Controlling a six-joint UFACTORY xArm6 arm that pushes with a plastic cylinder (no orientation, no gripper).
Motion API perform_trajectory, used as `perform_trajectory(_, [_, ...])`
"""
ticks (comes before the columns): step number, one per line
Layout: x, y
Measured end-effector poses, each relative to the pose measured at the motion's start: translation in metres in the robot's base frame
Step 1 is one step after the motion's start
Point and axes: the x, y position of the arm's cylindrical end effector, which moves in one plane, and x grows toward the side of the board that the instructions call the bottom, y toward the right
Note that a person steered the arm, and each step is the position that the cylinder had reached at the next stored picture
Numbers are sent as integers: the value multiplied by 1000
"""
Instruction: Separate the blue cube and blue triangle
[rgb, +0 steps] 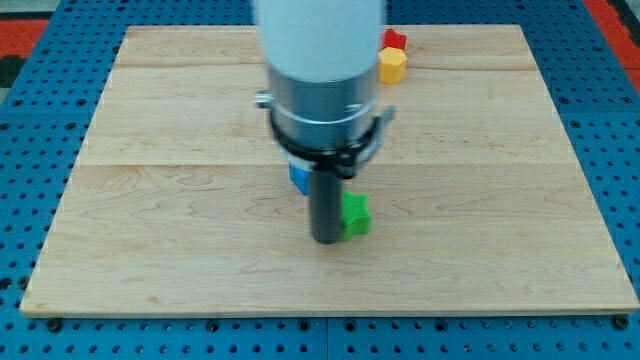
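Note:
One blue block (298, 179) shows only as a small piece at the left of my rod, near the board's middle; its shape cannot be made out. No second blue block is visible; the arm hides the area behind it. My tip (327, 240) rests on the board just below the blue piece and touches the left side of a green block (355, 215).
A yellow hexagonal block (392, 65) and a red block (396, 40) sit close together near the view's top, right of the arm. The wooden board (150, 200) lies on a blue pegboard table. The arm's large white and grey body covers the board's upper middle.

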Motion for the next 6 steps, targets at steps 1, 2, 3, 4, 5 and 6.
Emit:
perform_trajectory(1, [-8, -36])
perform_trajectory(2, [-37, 28])
perform_trajectory(3, [-14, 99])
perform_trajectory(4, [-3, 94])
perform_trajectory(5, [9, -14])
perform_trajectory(6, [-43, -98])
